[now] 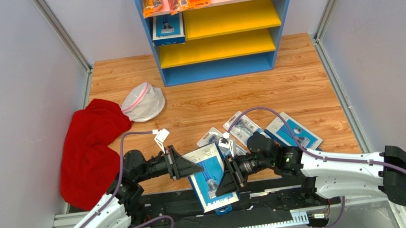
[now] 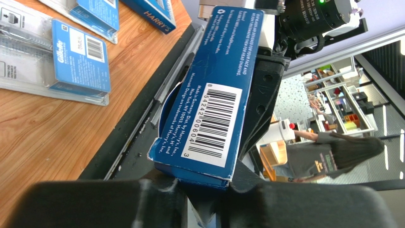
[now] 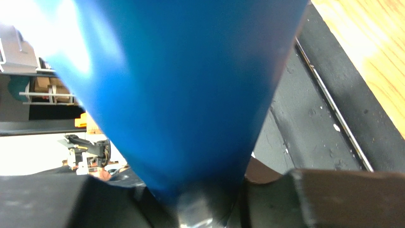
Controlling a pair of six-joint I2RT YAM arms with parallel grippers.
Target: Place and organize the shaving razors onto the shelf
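Shelf: stands at the far side of the table; one razor pack on the upper yellow board, left end.
Harry's razor pack: at the near edge, pinched by both the left gripper and the right gripper.
Loose razor packs: flat on the tabletop.

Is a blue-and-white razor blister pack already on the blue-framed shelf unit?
Yes, one blue-and-white razor pack sits at the upper yellow shelf's left end.
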